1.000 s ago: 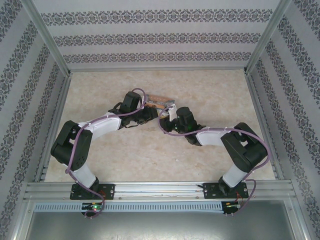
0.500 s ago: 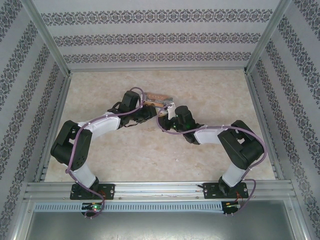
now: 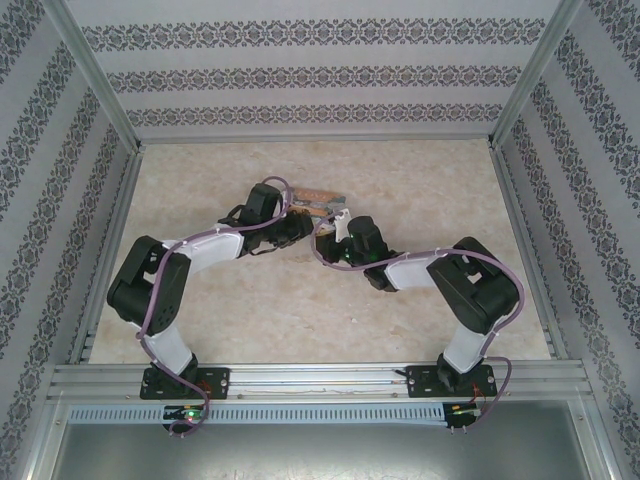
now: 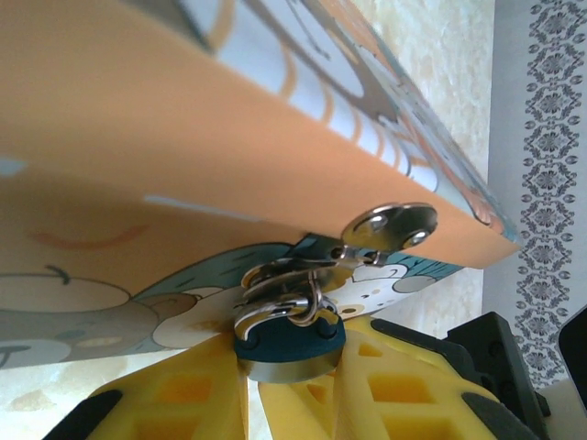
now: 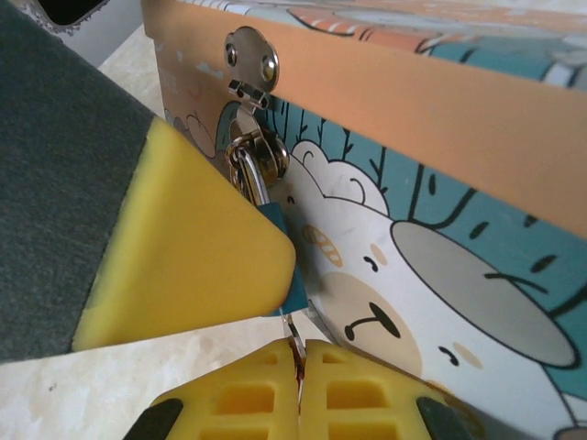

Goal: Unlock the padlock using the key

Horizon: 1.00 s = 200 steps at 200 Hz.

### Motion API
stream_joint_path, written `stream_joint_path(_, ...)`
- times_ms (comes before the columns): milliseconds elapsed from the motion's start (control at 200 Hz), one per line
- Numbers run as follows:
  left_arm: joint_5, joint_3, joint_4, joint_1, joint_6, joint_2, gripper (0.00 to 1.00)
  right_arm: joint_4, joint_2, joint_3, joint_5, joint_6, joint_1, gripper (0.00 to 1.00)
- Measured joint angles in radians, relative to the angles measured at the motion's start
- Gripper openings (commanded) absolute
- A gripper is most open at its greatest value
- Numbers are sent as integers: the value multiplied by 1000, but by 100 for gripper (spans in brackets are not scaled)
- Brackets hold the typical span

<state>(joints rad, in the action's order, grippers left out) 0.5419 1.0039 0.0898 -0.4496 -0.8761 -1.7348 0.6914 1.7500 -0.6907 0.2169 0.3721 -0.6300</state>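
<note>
Grips the tiny padlock, dark teal-blue body under a thin silvery U-shaped shackle, clenched between the yellow gridded pads of the left gripper. Hangs by that shackle from the shiny round-plated metal hasp of the orange cartoon-printed box, between the centre and the far edge of the marbled beige table. Pinches a thin silvery key tight in the right gripper, blade aimed up at the lock's underside; cannot tell how deep. Judging by this: alignment about done, turning and freeing the closed-looking shackle left. Feels likely slick: painted body, polished wire, glossy print against soft pads.
</note>
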Motion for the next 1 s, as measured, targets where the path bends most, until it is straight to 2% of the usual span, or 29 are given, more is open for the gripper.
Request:
stream_joint_path(120,27,0,9,-1,2,-29,25,18,7,27,-26,6,-11,0)
stream_joint_path(640,136,0,11,-23,17,-87,41,61,62,76,-76,53,-23,0)
stream_joint_path(999,139,-32,10,-13,33,-66,55,85,94,80,-87,75,-36,0)
